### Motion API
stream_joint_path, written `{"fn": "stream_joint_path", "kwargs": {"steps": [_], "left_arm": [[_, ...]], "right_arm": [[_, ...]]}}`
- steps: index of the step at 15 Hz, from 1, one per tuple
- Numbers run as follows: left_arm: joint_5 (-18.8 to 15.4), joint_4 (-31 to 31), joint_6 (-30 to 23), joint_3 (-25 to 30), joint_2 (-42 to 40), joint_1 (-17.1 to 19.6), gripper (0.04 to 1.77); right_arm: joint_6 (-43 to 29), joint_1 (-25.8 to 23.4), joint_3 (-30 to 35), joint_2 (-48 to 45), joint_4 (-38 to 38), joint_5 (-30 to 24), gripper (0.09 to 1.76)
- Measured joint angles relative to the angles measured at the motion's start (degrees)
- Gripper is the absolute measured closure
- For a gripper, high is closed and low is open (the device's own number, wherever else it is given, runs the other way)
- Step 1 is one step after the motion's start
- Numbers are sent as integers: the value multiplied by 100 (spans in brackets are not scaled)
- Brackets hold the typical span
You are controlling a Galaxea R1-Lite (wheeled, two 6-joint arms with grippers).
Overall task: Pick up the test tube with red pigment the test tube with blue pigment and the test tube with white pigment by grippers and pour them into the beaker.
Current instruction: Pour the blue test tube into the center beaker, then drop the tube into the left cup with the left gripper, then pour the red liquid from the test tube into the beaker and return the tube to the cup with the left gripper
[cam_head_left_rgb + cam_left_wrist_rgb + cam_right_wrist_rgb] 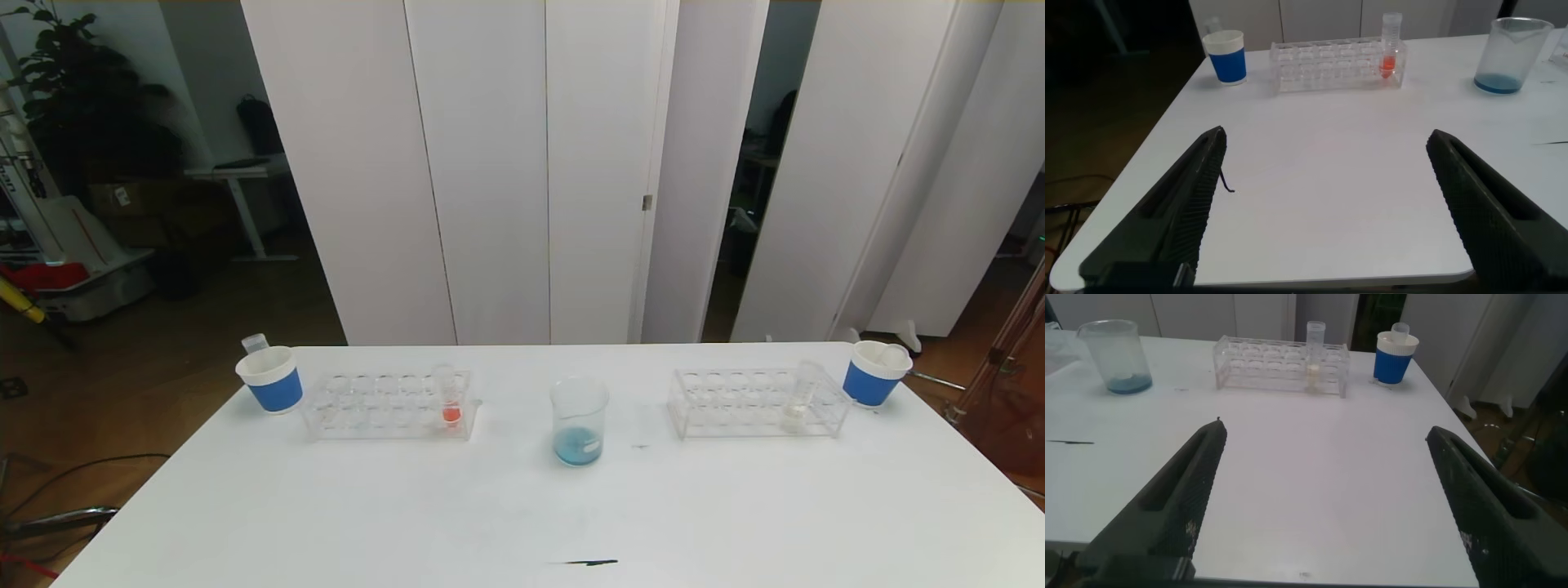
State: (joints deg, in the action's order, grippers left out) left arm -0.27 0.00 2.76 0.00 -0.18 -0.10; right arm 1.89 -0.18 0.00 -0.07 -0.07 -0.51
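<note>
Blue liquid sits as a shallow pool in the bottom of the clear glass beaker with a flared rim [579, 421], which stands upright at the centre of the white table [522, 523] in my head view. Left of it in the frame lies a clear plastic rack [389, 405]; one small clear tube with orange-red pigment [449, 398] stands upright in its rightmost end, and I see its other holes unfilled. A white paper cup with a blue band [270, 380] stands just beside that rack's left end, with a clear tube [255, 343] poking up at its far rim.

Right of the beaker I see a second clear rack [758, 402] holding the small clear test tube with pale whitish pigment [801, 398] upright near its right end. Another blue-banded paper cup [874, 372] at the right of the frame holds an empty-looking clear tube.

My left gripper [1327, 212] hangs over bare table at the bottom of its wrist view, fingers spread wide, holding nothing. My right gripper [1327, 506] does the same, jaws fully apart and empty.
</note>
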Motion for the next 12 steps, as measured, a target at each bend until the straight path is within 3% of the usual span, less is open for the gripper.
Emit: {"fn": "stream_joint_path", "kwargs": {"steps": [6,12], "left_arm": [[34,22,-15,-167,2,0,6],[-6,350,35,-1592,569,10,6]], "right_arm": [[1,0,0,0,0,0,10],[1,0,0,0,0,0,10]]}}
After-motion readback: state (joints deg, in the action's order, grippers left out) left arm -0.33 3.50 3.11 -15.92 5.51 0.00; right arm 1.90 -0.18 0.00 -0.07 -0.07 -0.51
